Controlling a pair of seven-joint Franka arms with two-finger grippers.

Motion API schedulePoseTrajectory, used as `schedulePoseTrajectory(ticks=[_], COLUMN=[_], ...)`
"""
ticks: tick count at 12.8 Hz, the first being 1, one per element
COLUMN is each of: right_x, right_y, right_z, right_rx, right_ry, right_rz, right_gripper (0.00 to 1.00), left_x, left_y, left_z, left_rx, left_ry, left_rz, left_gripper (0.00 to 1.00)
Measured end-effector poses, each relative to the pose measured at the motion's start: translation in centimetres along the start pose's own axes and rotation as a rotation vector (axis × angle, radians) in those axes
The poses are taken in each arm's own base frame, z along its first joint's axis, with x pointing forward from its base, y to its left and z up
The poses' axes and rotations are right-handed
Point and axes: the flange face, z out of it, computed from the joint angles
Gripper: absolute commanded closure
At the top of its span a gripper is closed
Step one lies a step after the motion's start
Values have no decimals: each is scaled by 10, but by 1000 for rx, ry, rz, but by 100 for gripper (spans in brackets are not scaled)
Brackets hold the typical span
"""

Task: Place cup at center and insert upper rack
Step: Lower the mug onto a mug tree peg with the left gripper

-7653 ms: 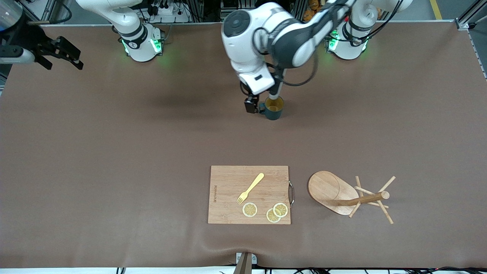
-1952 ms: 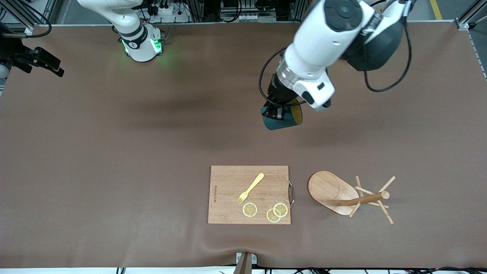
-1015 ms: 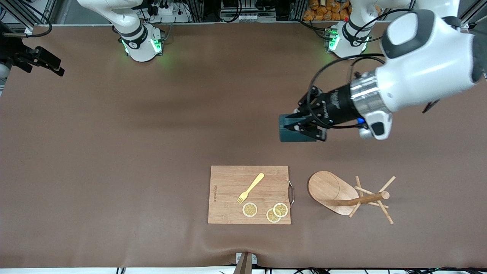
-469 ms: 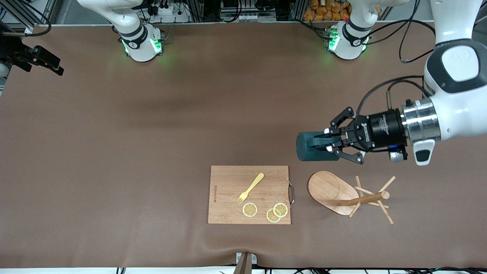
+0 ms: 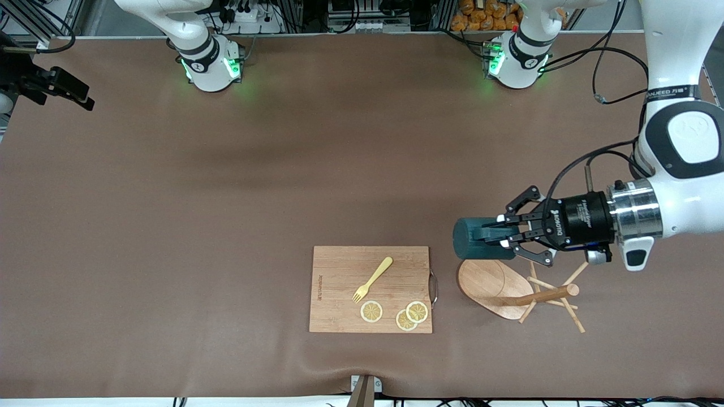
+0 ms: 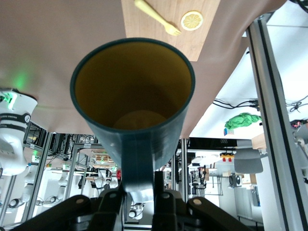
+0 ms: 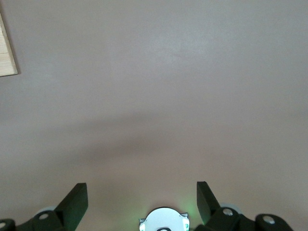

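Note:
The dark teal cup [image 5: 478, 238] is held on its side in the air, its bottom toward the right arm's end. My left gripper [image 5: 500, 236] is shut on its handle, just over the farther edge of the upper rack's oval base. In the left wrist view the cup [image 6: 132, 91] shows its yellowish inside, with my left gripper [image 6: 139, 192] clamped on the handle. The upper rack [image 5: 493, 284], a light wooden mug tree, lies tipped on its side with post and pegs pointing toward the left arm's end. My right gripper [image 5: 72, 95] waits open and empty at the right arm's end; it also shows in the right wrist view [image 7: 142, 202].
A wooden cutting board [image 5: 339, 294] lies beside the rack, toward the right arm's end. It carries a yellow fork [image 5: 372, 279] and three lemon slices [image 5: 371, 311]. The board [image 6: 144, 26] also shows in the left wrist view.
My left arm lifted the cup off the table's middle, tipped it on its side and carried it toward the front camera, to over the rack's base. The right arm shifted a little.

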Motion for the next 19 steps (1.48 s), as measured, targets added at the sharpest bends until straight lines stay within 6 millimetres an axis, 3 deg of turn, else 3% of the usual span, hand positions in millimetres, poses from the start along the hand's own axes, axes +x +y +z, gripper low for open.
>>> schedulePoseTrajectory(ticks=[5,9,15,19], right_x=[-1,-1,-3,-4], right_y=[-1,-1,0,0], right_z=[0,0,-2,-2], right_rx=[-1,-1,-1,-1], right_ry=[-2,-6,-8,-8], right_rz=[-2,-2,-1,-1], right_gripper=[0,0,0,0], left_x=[63,83,107,136], left_y=[15,20,27,33], left_z=[-13,-3,-17,-27], left_rx=[22,26,-8,-30], left_ry=[-50,-79,-105,-110], left_rz=[81,138,195,223], left_gripper=[100,100,100,100])
